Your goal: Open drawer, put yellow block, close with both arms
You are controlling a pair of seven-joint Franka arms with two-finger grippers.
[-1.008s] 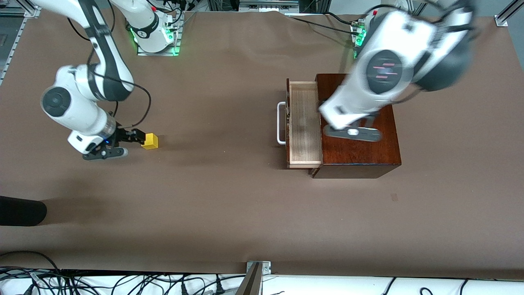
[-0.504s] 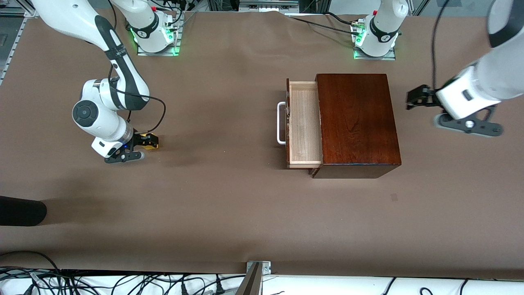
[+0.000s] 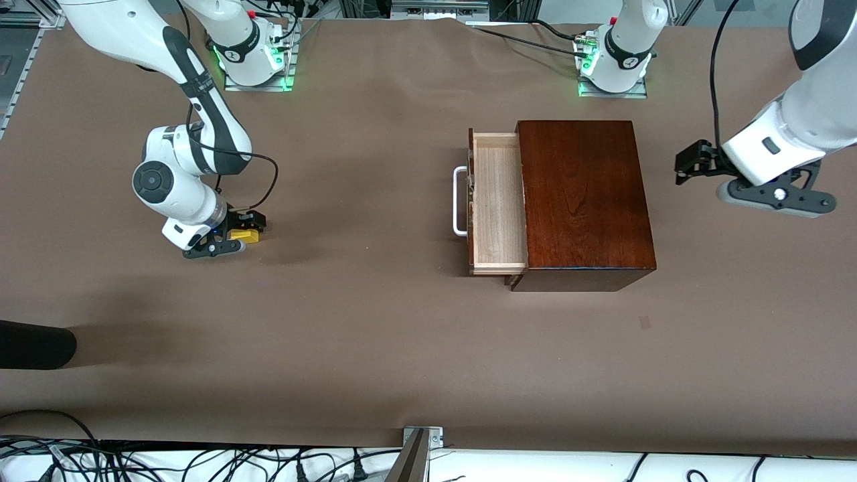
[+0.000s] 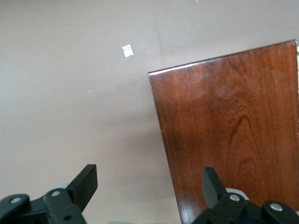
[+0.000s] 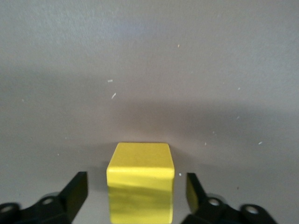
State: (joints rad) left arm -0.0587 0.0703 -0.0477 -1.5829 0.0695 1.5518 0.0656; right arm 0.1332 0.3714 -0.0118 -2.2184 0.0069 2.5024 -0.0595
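Two claws spread, right claw [image 3: 246, 226] straddling yellow block [image 5: 140, 186] untouched, left claw [image 3: 684, 165] beside box edge [image 3: 644, 194]

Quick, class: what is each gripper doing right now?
Left gripper: open, empty, beside the box.
Right gripper: open around the block on the table, not yet gripping it.

- Front view looks down from high up at the whole table [image 3: 375, 335]
- Wrist views look down close; left wrist view shares the box [image 4: 233, 135]
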